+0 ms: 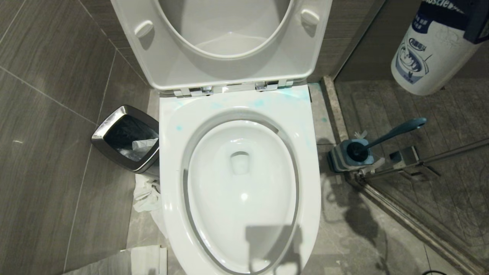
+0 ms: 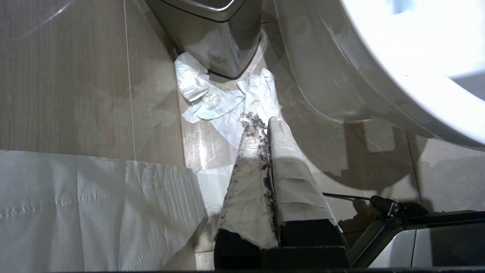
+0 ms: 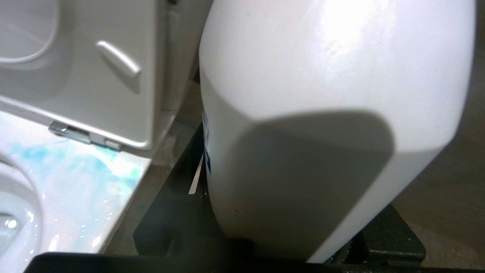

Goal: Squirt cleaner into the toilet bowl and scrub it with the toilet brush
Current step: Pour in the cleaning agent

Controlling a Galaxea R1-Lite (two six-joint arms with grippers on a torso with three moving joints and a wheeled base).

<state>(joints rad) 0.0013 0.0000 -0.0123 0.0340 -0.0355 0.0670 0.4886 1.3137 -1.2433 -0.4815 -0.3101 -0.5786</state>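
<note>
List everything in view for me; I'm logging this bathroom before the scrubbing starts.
toilet bowl: one, white, centre, seat and lid up
cleaner smears: several, pale blue, on the rim near the hinges
cleaner bottle: one, white with blue label, upper right, held
toilet brush: one, slate-blue, in its holder right of the bowl
waste bin: one, chrome-rimmed, left of the bowl
tissue: crumpled, white, on the floor by the bin
left hand: shut, wrapped in white paper, low over the floor
right hand: black, gripping the bottle

we see a glossy white porcelain toilet bowl [image 1: 172, 160], a shiny chrome-rimmed bin [image 1: 114, 126], crumpled paper [image 2: 212, 102], a smooth plastic bottle [image 3: 322, 113], polished grey floor tiles [image 1: 46, 152].
</note>
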